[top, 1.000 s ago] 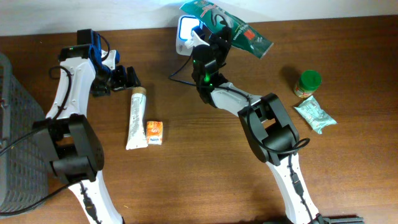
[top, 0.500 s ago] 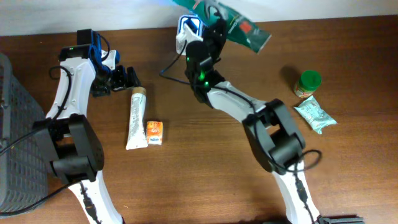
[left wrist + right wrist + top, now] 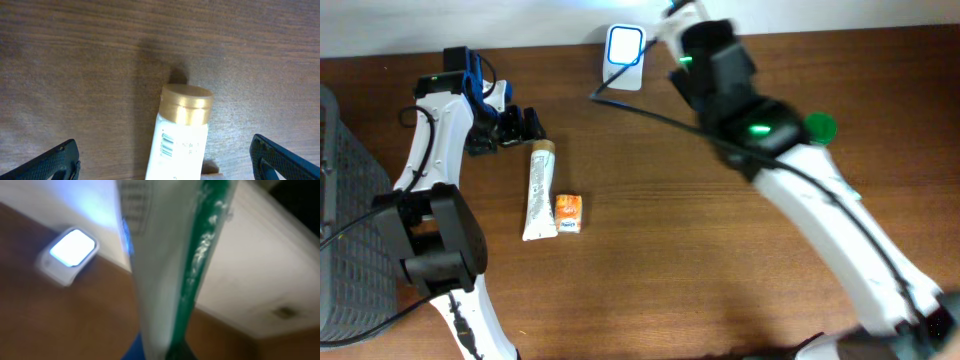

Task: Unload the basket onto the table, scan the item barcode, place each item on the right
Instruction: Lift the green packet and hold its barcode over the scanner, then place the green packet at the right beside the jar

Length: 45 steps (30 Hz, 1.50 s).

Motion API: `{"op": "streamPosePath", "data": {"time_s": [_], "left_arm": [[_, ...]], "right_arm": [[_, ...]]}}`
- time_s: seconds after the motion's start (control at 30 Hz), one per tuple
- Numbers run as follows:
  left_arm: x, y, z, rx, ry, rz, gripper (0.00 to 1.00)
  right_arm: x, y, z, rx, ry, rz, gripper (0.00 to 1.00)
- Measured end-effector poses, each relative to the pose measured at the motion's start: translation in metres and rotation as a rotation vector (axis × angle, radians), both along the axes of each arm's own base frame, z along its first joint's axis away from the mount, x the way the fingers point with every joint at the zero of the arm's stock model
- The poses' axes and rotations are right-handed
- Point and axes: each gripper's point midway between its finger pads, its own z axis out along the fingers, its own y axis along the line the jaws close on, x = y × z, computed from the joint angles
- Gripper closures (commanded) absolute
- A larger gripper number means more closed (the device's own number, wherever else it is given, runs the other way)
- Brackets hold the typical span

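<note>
- Two arms stand at a brown wooden table [image 3: 650, 250]. The right arm is raised close under the overhead camera and shows there as a blur.
- The right gripper [image 3: 156, 352] has its jaws pressed together on a green packet [image 3: 170, 265]. The wrist view is too blurred to show the fingers themselves.
- The green packet is the item to be scanned. It is held up off the table and rises through the middle of the right wrist view, green along one side and pale along the other.
- The scanner [image 3: 624, 48] sits at the far edge of the table against the white wall [image 3: 270, 270], its window glowing pale blue. In the right wrist view it lies to the left of the packet and apart from it.
- A dark cable [image 3: 650, 110] loops from the right gripper and runs back over the right arm.
- The left gripper [image 3: 520, 125] has its jaws spread wide and holds nothing. It sits just beyond the capped end of a white tube [image 3: 538, 190].
- In the left wrist view the tube lies flat between the two black fingertips [image 3: 60, 162]. Its gold cap [image 3: 186, 104] points away, and a barcode [image 3: 167, 145] shows on the side.
- A small orange carton [image 3: 568, 213] lies just beside the tube's lower end.
- A grey mesh basket [image 3: 345, 200] fills the left edge of the overhead view.
- What looks like a green-lidded jar [image 3: 818, 126] peeks out beside the right arm.
</note>
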Motion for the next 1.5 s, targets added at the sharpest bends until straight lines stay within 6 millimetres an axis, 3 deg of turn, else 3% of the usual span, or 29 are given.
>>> {"op": "streamPosePath", "data": {"time_s": [0.03,0.07,0.17,0.2,0.37,0.53,0.57,0.6,0.67,0.77,0.87,0.93,1.03,1.1,1.2,1.27,1.3,1.33,1.43,1.5], "left_arm": [[0.000,0.000,0.000,0.001,-0.001,-0.001,0.01],[0.001,0.000,0.000,0.001,-0.003,-0.001,0.01],[0.001,0.000,0.000,0.001,-0.003,-0.001,0.01],[0.001,0.000,0.000,0.001,-0.002,-0.001,0.01],[0.001,0.000,0.000,0.001,-0.002,0.000,0.01],[0.000,0.000,0.000,0.001,-0.002,-0.001,0.01],[0.001,0.000,0.000,0.001,-0.003,-0.001,0.01],[0.001,0.000,0.000,0.001,-0.003,-0.001,0.01],[0.001,0.000,0.000,0.001,-0.002,-0.001,0.01],[0.001,0.000,0.000,0.001,-0.002,-0.001,0.01],[0.001,0.000,0.000,0.001,-0.002,-0.001,0.01],[0.000,0.000,0.000,0.001,-0.002,-0.001,0.01],[0.001,0.000,0.000,0.001,-0.003,0.000,0.01],[0.001,0.000,0.000,0.001,-0.002,0.000,0.01],[0.001,0.000,0.000,0.001,-0.003,-0.001,0.01],[0.001,0.000,0.000,0.001,-0.002,-0.001,0.01],[0.001,0.000,0.000,0.001,-0.003,0.000,0.01],[0.001,0.000,0.000,0.001,-0.003,-0.001,0.01],[0.001,0.000,0.000,0.001,-0.002,0.000,0.01],[0.000,0.000,0.000,0.001,-0.001,0.000,0.01]], "right_arm": [[-0.012,-0.023,0.001,0.113,0.045,-0.035,0.96],[-0.026,-0.067,0.005,0.315,0.087,-0.138,0.96],[-0.047,-0.127,-0.026,0.571,0.261,-0.281,0.96],[-0.056,-0.151,-0.049,0.672,0.366,-0.359,0.96],[-0.077,-0.270,-0.139,0.998,0.563,-0.856,0.96],[-0.064,-0.289,-0.196,1.097,0.659,-0.969,0.96],[-0.059,-0.291,-0.202,1.103,0.659,-0.970,0.90],[-0.055,-0.293,-0.211,1.108,0.666,-0.978,0.55],[-0.054,-0.292,-0.227,1.113,0.706,-0.997,0.48],[-0.059,-0.288,-0.230,1.110,0.743,-0.989,0.50],[-0.071,-0.279,-0.228,1.085,0.809,-0.950,0.49],[-0.083,-0.271,-0.212,1.060,0.841,-0.921,0.48],[-0.091,-0.248,-0.154,0.996,0.796,-0.792,0.47],[-0.089,-0.220,-0.131,0.968,0.776,-0.685,0.47],[-0.072,-0.158,-0.126,0.916,0.817,-0.490,0.45],[-0.057,-0.089,-0.128,0.860,0.852,-0.299,0.45],[-0.050,-0.064,-0.130,0.848,0.854,-0.237,0.45],[-0.042,-0.020,-0.138,0.834,0.873,-0.143,0.46],[-0.041,0.060,-0.164,0.800,0.938,-0.009,0.46],[-0.047,0.118,-0.193,0.792,0.998,0.048,0.50]]}}
